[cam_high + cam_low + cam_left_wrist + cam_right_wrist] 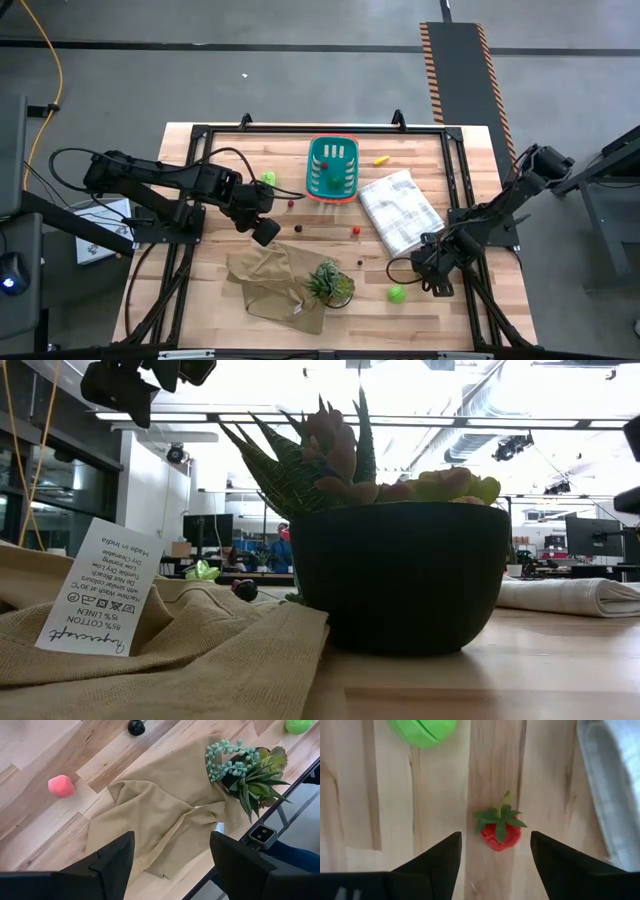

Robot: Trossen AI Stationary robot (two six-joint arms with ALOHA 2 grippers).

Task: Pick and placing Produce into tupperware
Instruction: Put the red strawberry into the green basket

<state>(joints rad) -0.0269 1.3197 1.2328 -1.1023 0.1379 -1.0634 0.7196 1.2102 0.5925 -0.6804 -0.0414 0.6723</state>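
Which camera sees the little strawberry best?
The right wrist view: the strawberry sits big on the wood between the right hand and its open fingers, leaves clear. The high view has it hidden under the right gripper. I cannot pick it out in the other views.

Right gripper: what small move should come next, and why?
Probably lower straight down and shut on the strawberry. The right gripper is open, and in the right wrist view the berry lies on the bare table centred between its fingers, untouched. The green piece sits farther off and the white cloth to one side, so nothing blocks the descent.
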